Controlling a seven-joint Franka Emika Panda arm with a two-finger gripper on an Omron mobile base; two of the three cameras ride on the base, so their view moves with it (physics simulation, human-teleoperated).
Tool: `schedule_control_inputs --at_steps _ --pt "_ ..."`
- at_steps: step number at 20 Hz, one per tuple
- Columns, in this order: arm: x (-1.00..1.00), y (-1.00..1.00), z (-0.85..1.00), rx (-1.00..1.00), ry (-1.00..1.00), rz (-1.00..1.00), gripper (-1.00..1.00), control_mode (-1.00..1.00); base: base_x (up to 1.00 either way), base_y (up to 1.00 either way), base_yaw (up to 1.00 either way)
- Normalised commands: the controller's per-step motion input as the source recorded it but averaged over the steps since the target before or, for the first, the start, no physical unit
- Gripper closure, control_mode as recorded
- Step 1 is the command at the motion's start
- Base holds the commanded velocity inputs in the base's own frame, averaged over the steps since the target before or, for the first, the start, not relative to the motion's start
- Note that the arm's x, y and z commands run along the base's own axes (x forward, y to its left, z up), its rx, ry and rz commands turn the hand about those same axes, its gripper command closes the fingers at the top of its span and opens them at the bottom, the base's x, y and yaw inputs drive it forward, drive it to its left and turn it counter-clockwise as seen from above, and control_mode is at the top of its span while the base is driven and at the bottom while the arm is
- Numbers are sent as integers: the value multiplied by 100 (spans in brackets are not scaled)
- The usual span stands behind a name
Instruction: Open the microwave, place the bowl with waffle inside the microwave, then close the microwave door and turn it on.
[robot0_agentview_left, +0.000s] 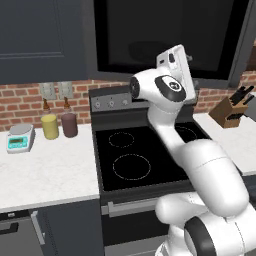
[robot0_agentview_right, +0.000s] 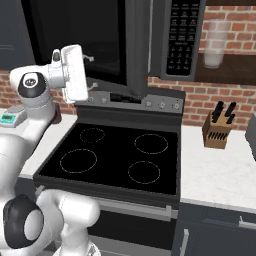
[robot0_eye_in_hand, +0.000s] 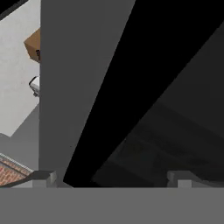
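White arm segments (robot0_agentview_left: 210, 175) fill the lower right of the left base view, nearest the camera, rising toward the upper middle of the frame. Behind them the black-topped stove (robot0_agentview_left: 135, 160) takes the centre, set between two stretches of pale counter (robot0_agentview_left: 45, 175). Above it, across the top of the frame, hangs the microwave (robot0_agentview_right: 170, 40), its keypad at upper right in the right base view. The microwave door (robot0_agentview_right: 137, 45) stands swung out, its front showing in that view, its dark glass and gray frame close before the hand camera. The hand (robot0_eye_in_hand: 109, 177) is raised before the door's outer face, fingers (robot0_eye_in_hand: 43, 178) spread wide and holding nothing. A knife block (robot0_agentview_right: 218, 127) sits at right; two canisters (robot0_agentview_left: 60, 125) and a scale (robot0_agentview_left: 20, 137) at left.
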Motion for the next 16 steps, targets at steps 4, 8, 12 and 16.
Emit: schedule_control_inputs --at_steps 4,8,12,16 --pt "100 -63 0 5 16 -5 -100 -100 0 0 0" --pt "83 -49 0 5 8 0 -100 -100 0 0 0" --pt "38 -34 0 8 1 0 -100 -100 0 0 0" --pt "2 -27 0 10 0 0 -100 -100 0 0 0"
